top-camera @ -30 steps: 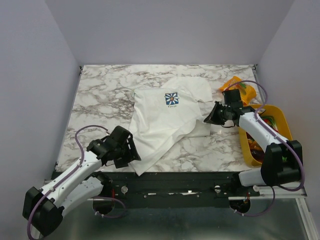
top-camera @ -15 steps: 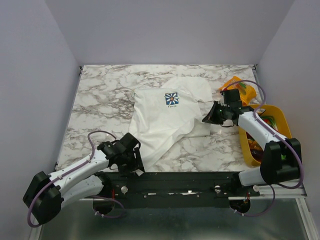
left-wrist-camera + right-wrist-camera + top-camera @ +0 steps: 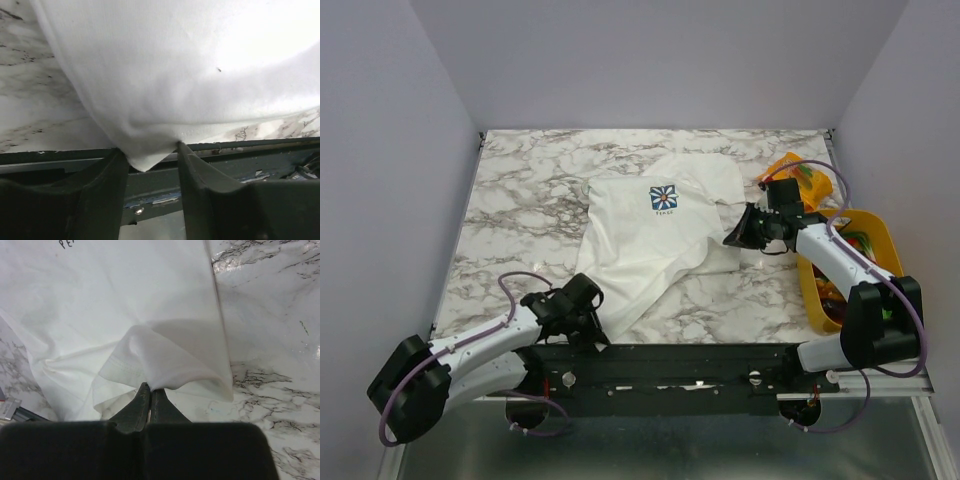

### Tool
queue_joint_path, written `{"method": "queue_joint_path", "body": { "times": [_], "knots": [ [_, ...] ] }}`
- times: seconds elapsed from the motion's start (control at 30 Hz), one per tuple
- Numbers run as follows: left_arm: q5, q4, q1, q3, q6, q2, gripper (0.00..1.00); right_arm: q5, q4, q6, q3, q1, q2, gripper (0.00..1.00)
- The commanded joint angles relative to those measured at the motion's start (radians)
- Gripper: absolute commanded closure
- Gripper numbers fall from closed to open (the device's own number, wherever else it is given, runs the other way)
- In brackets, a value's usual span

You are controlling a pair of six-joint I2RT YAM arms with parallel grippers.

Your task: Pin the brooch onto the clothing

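Note:
The white T-shirt (image 3: 640,245) lies crumpled in the middle of the marble table, its blue, white and yellow flower emblem (image 3: 663,199) facing up. My left gripper (image 3: 588,325) is open at the table's front edge. The shirt's near corner (image 3: 145,160) hangs between its two fingers (image 3: 112,180). My right gripper (image 3: 732,238) is shut on a fold of the shirt's lower hem (image 3: 165,360) and holds it slightly off the table; in the right wrist view (image 3: 150,389) its jaws are pressed together. The brooch is not in view.
An orange snack packet (image 3: 798,178) lies at the back right. A yellow bin (image 3: 868,214) with several items stands at the right edge, under my right arm. The table's black front rail (image 3: 670,352) runs just below the left gripper.
My left gripper has swung right and down to the front edge, onto the shirt's near corner. My right gripper has stayed in place, still holding the hem.

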Motion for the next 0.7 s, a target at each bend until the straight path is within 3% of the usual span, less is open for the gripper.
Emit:
{"method": "queue_joint_path", "body": {
  "times": [0.0, 0.07, 0.1, 0.33, 0.5, 0.67],
  "knots": [
    [-0.067, 0.089, -0.008, -0.033, -0.026, 0.023, 0.83, -0.026, 0.017, -0.02, -0.012, -0.006, 0.006, 0.99],
    [-0.065, 0.083, -0.01, -0.032, -0.021, 0.014, 0.97, -0.03, 0.016, -0.023, -0.016, -0.006, 0.005, 0.99],
    [-0.065, 0.06, -0.01, -0.026, -0.015, 0.003, 1.0, -0.032, 0.016, -0.025, -0.018, -0.006, 0.003, 0.99],
    [-0.244, -0.116, -0.012, 0.173, 0.07, -0.162, 1.0, -0.091, 0.014, -0.048, -0.006, -0.006, -0.04, 0.99],
    [-0.433, -0.211, -0.008, 0.5, 0.251, -0.1, 1.0, -0.119, -0.009, -0.069, 0.046, -0.006, -0.165, 0.99],
    [-0.633, -0.202, -0.004, 0.849, 0.469, -0.021, 1.0, -0.151, -0.064, -0.105, 0.193, -0.006, -0.291, 0.99]
  ]
}}
